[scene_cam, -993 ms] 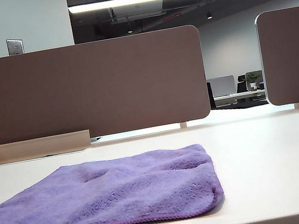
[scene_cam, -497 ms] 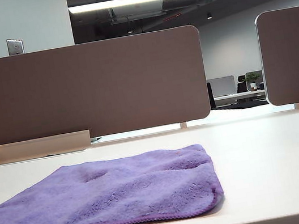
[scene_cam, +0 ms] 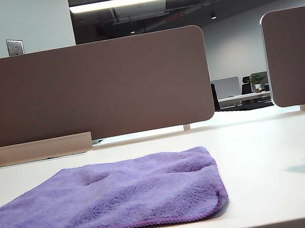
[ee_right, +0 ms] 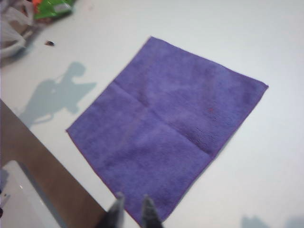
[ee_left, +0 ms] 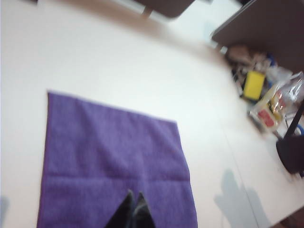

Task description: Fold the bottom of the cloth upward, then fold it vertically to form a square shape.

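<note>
The cloth point(scene_cam: 110, 196) lies flat and unfolded on the white counter point(scene_cam: 275, 146). Left gripper point(ee_left: 133, 209), fingers together, hangs off to the left of the cloth. Right gripper point(ee_right: 132, 209), fingers slightly apart, hangs off to the right of the cloth.

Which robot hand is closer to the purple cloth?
Left, probably. The left gripper, shut, hangs off to the left of the cloth. The right gripper, its jaws slightly apart, hangs off to the right of the cloth.
</note>
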Controlling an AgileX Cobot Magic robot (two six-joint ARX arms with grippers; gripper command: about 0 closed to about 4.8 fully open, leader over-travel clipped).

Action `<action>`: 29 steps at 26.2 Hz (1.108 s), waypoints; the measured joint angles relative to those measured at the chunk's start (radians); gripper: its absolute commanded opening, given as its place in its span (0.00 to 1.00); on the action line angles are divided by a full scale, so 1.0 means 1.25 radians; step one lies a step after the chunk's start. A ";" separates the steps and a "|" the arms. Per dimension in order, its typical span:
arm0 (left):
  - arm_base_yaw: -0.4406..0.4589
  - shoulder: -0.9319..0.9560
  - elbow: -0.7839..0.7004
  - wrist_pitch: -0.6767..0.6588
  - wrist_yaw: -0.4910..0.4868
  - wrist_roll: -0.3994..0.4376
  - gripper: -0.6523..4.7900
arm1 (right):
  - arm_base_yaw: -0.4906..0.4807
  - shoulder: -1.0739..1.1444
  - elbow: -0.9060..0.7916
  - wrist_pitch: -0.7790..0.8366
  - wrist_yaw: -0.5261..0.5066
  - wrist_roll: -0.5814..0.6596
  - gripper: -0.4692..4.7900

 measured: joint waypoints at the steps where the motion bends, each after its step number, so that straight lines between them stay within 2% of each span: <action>1: -0.004 0.018 0.000 -0.010 -0.004 0.013 0.12 | 0.002 0.026 0.005 0.002 0.000 -0.003 0.20; 3: -0.046 0.090 0.000 -0.046 -0.079 0.072 0.12 | 0.016 0.129 0.023 0.015 0.001 -0.031 0.20; 5: -0.073 0.110 0.000 -0.051 -0.110 0.103 0.13 | 0.016 0.172 0.027 0.033 0.000 -0.034 0.20; 9: -0.134 0.140 0.001 -0.041 -0.173 0.121 0.28 | 0.019 0.234 0.040 0.036 0.003 -0.034 0.20; 13: -0.174 0.178 0.001 -0.051 -0.233 0.136 0.28 | 0.033 0.287 0.043 0.027 -0.004 -0.033 0.30; 19: -0.205 0.241 0.001 -0.111 -0.309 0.164 0.29 | 0.078 0.351 0.043 -0.006 -0.009 -0.031 0.35; 22: -0.214 0.284 0.000 -0.167 -0.320 0.191 0.37 | 0.088 0.382 0.043 -0.026 -0.013 -0.031 0.39; 25: -0.214 0.315 0.000 -0.211 -0.319 0.232 0.37 | 0.106 0.422 0.043 -0.063 -0.016 -0.031 0.39; 29: -0.213 0.319 0.000 -0.254 -0.318 0.242 0.38 | 0.123 0.446 0.042 -0.128 -0.016 -0.031 0.39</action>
